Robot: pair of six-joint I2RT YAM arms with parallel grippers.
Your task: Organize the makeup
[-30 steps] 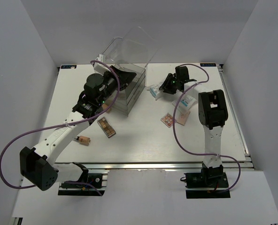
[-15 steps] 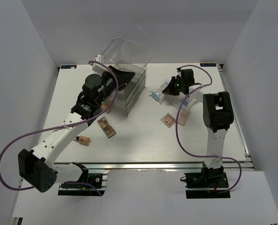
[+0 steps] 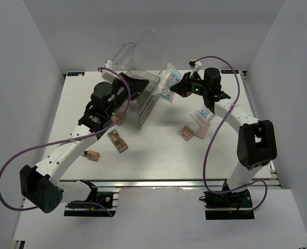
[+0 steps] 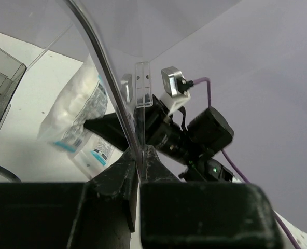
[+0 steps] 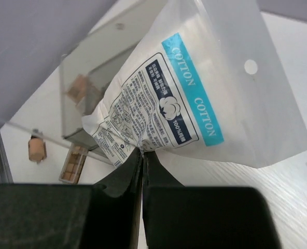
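Observation:
My right gripper is shut on a white-and-blue cotton packet and holds it in the air beside the clear box's right side. In the right wrist view the fingertips pinch the packet's lower edge. My left gripper is shut on the box's clear lid and holds it raised; the left wrist view shows the jaws clamped on the lid's edge, with the packet behind. A brown palette and a tan foundation bottle lie at the left.
A pink palette, a pink flat item and another white-and-blue packet lie on the table at the right. The right arm's purple cable loops over that area.
My right gripper has lifted the cotton packet off the table and carried it left and up to the open box. The left gripper still holds the lid up.

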